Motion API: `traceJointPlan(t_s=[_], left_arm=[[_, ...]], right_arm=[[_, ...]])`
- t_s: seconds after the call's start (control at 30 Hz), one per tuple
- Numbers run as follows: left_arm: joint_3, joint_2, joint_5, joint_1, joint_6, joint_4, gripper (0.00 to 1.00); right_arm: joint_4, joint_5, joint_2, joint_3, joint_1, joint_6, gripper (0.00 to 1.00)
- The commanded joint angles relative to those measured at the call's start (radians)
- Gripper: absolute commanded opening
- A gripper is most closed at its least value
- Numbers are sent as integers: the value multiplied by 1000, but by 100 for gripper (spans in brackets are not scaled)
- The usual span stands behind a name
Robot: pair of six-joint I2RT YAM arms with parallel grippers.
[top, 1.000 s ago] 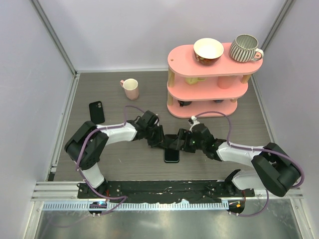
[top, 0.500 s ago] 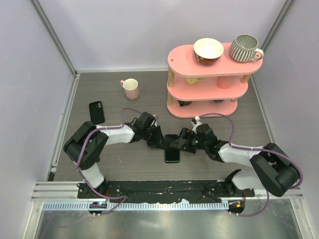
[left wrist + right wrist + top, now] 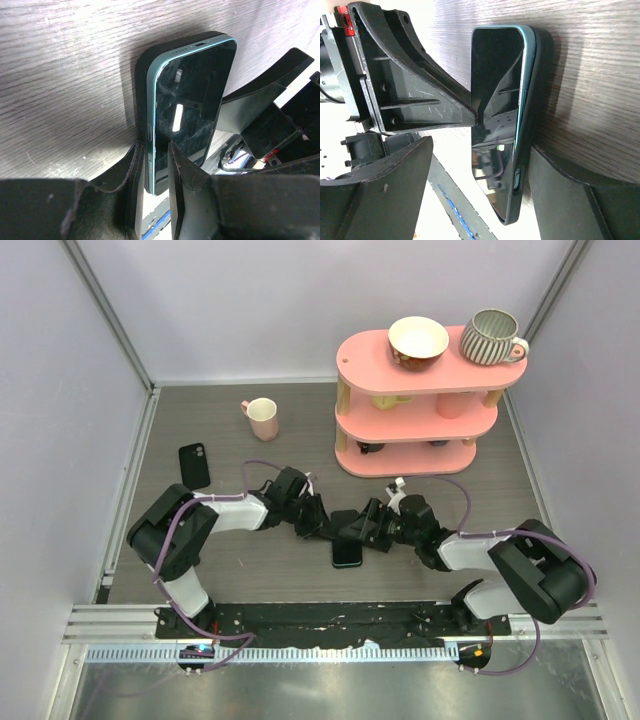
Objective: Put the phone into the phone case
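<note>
The left gripper (image 3: pixel 153 150) pinched the long edge of the phone (image 3: pixel 192 95), fingers nearly closed; the right gripper (image 3: pixel 481 147) straddled it, spread wide, holding nothing; the phone case (image 3: pixel 194 465) lay right under the phone.

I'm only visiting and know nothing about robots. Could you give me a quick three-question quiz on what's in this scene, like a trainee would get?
1. True or false: the phone lies on the pink shelf.
2. What stands on the shelf's top tier? A) a bowl and a striped mug; B) two phones; C) a plate and a spoon.
3. How many mugs stand on the table itself?

Key
1. False: it lies on the table.
2. A.
3. One, the pink mug.
</note>
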Motion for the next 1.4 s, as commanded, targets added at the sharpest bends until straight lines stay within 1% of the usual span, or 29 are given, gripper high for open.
traceJointPlan(t_s=[0.0, 0.07, 0.1, 0.2, 0.23, 0.3, 0.33, 0.4, 0.43, 0.5, 0.6, 0.63, 0.73, 0.83, 0.87, 0.93, 0.97, 1.0, 1.03, 1.07, 1.13, 1.2, 1.23, 1.27, 1.3, 1.33, 1.37], left_arm=[[-12, 19, 53, -41, -25, 76, 22], [-8, 19, 48, -41, -17, 68, 22], [-8, 19, 43, -41, -14, 59, 22], [-3, 23, 34, -40, -6, 42, 22], [-1, 25, 30, -41, -3, 39, 22], [0, 31, 30, -41, -2, 39, 22], [0, 33, 28, -41, -2, 39, 22], [0, 39, 25, -41, -3, 42, 22], [0, 40, 25, -41, -3, 44, 22], [-1, 45, 25, -41, -3, 44, 22], [-3, 36, 29, -40, -6, 44, 22], [2, 33, 33, -40, -3, 42, 23], [20, -7, 45, -8, 17, -5, 24], [38, -85, 62, 49, 37, -43, 31], [43, -108, 75, 66, 41, -68, 41], [51, -201, 89, 115, 61, -100, 52], [51, -240, 97, 130, 69, -113, 62], [51, -275, 111, 144, 77, -123, 66], [51, -350, 121, 173, 84, -137, 69], [49, -387, 129, 184, 101, -143, 76], [40, -459, 160, 202, 115, -145, 86], [31, -551, 190, 204, 123, -139, 89], [23, -576, 238, 204, 118, -101, 91], [12, -622, 267, 204, 83, -69, 91], [-17, -642, 293, 204, 57, -23, 91], [-34, -659, 331, 202, 29, 69, 91], [-50, -688, 338, 204, -4, 115, 91]], right_arm=[[176, -141, -25, 50, 22, 50, 78], [116, -108, -42, 56, 21, 14, 76], [14, -89, -49, 68, 19, -6, 75], [-108, -26, -84, 79, 18, -71, 64], [-120, -18, -92, 76, 18, -81, 57], [-155, -5, -104, 76, 21, -106, 50], [-163, -2, -105, 74, 18, -111, 44], [-162, 3, -97, 67, 18, -118, 38], [-157, 5, -92, 64, 18, -120, 33], [-127, -12, -75, 56, 18, -120, 27], [-57, -35, -37, 38, 18, -109, 5], [-47, -40, -34, 35, 18, -111, 2], [-17, -63, -60, 31, 18, -118, 1], [-48, -49, -110, 39, 16, -152, 1], [-72, -46, -156, 44, 18, -161, 1], [-83, -51, -207, 44, 16, -174, 1], [-77, -55, -257, 39, 16, -175, 1], [-68, -61, -290, 35, 16, -172, 1], [-50, -69, -319, 22, 15, -163, 1], [5, -86, -380, 15, 15, -132, 1], [50, -103, -431, 8, 13, -105, 1], [76, -123, -494, 16, 13, -80, 1], [78, -124, -512, 31, 13, -79, 1], [78, -133, -522, 38, 13, -74, 1], [79, -140, -531, 47, 13, -63, 1], [85, -150, -532, 59, 13, -57, 1], [122, -156, -529, 62, 13, -42, 1]])
